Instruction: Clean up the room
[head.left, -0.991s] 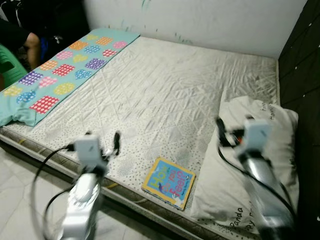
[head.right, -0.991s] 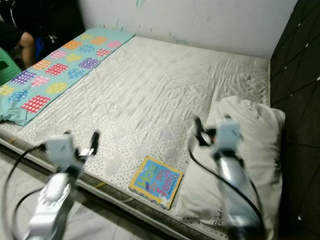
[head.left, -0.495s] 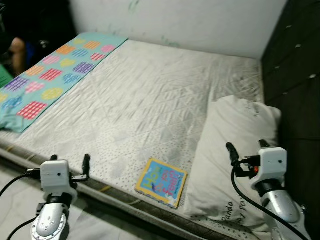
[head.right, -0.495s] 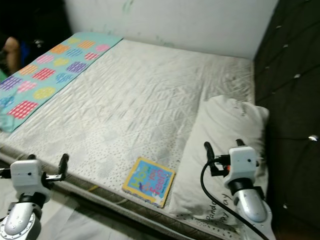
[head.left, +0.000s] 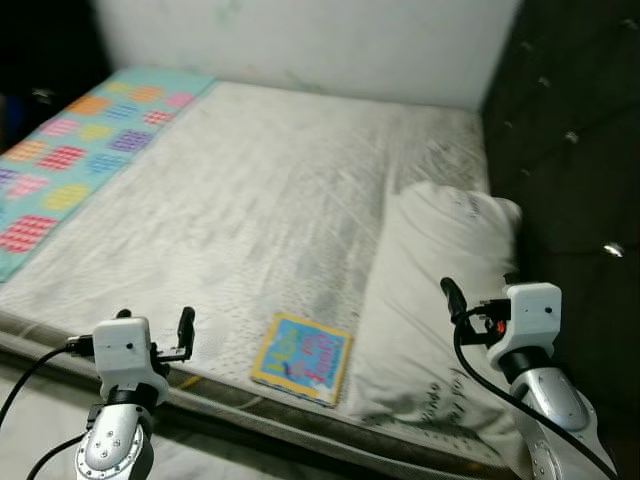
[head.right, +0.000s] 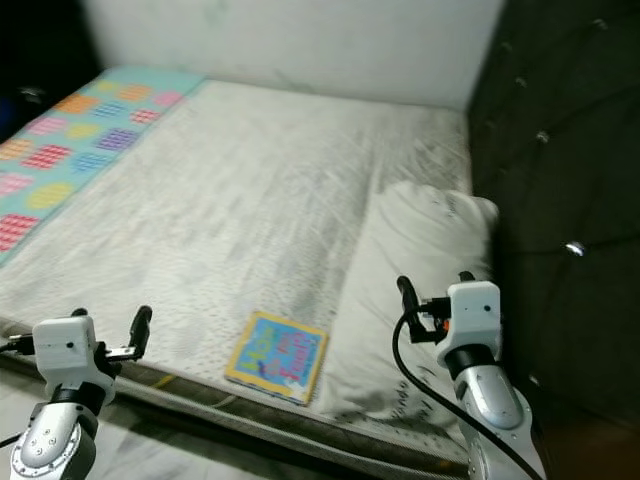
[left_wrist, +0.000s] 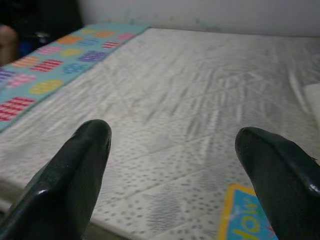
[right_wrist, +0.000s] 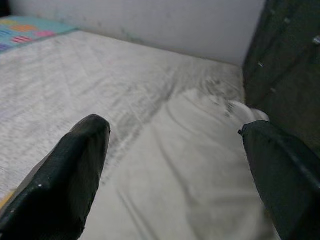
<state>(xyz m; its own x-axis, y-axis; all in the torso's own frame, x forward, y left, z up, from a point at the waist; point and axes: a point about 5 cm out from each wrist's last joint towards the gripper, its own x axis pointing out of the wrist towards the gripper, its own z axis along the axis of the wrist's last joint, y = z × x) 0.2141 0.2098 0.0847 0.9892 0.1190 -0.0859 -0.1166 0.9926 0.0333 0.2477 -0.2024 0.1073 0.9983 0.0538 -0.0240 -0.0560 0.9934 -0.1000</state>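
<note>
A colourful picture book (head.left: 300, 358) lies flat near the front edge of the white quilted mattress (head.left: 250, 200). Beside it on the right lies a white pillow (head.left: 430, 265), up against the dark tufted headboard (head.left: 570, 150). My left gripper (left_wrist: 172, 135) hovers open over the mattress's front edge, left of the book, whose corner (left_wrist: 245, 220) shows past one finger. My right gripper (right_wrist: 175, 127) is open above the near end of the pillow (right_wrist: 190, 180). Neither holds anything.
A teal blanket with coloured patches (head.left: 70, 150) covers the left side of the mattress. A white wall (head.left: 300, 40) runs behind the bed. Pale floor (head.left: 40, 430) lies before the mattress at the lower left.
The whole picture has swung to the left, so the camera turned; a person and a green chair at the left have left view. Both arms sit lower in the picture. The book and pillow lie unchanged.
</note>
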